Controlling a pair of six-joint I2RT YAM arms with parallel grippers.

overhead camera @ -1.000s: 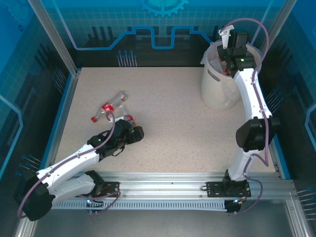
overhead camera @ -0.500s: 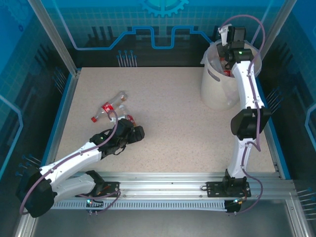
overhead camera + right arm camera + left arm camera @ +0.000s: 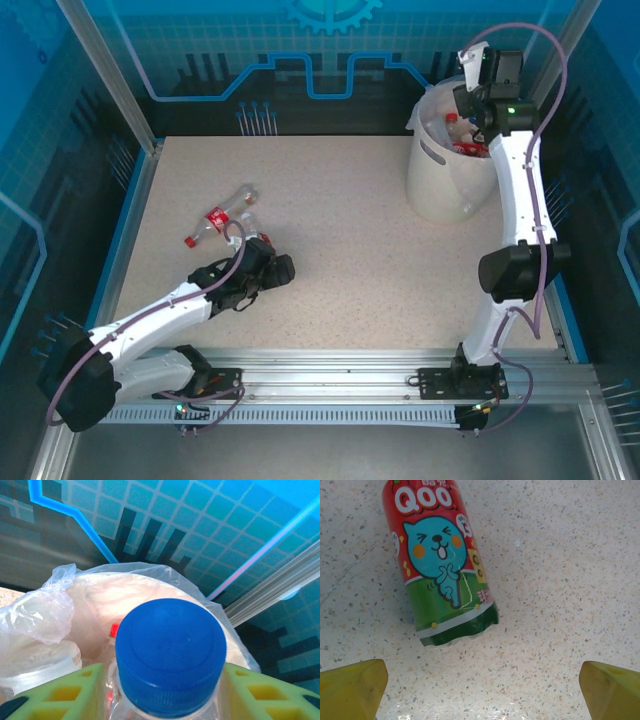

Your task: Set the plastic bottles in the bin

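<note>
Top external view: your right gripper (image 3: 474,108) hangs above the mouth of the bin (image 3: 438,190), which stands at the far right of the table (image 3: 350,250). Inside the bin you can make out red caps and labels of bottles already dropped in (image 3: 466,142); they are too small here for you to count, perhaps two or three.

On the right wrist camera, your right gripper (image 3: 167,695) has its fingers (image 3: 60,692) closed on either side of the blue-capped bottle (image 3: 170,655), pinching it just under the cap. The bottle stands upright, cap toward the lens, over the bin's clear liner (image 3: 45,610). A red cap (image 3: 113,629) shows down inside the bin beyond it.

On the left wrist camera, your left gripper (image 3: 480,692) has its yellow fingertips (image 3: 350,690) spread wide at the bottom corners of the frame. The colourful-labelled bottle (image 3: 442,565) lies on its side on the table ahead of them, its base end nearest the gripper, touching neither finger.

From above, the left gripper (image 3: 266,262) sits low over the table at the near left. Just beyond it lie a red-labelled bottle (image 3: 208,224) and a clear bottle (image 3: 244,196), near each other and well apart from the bin.
</note>
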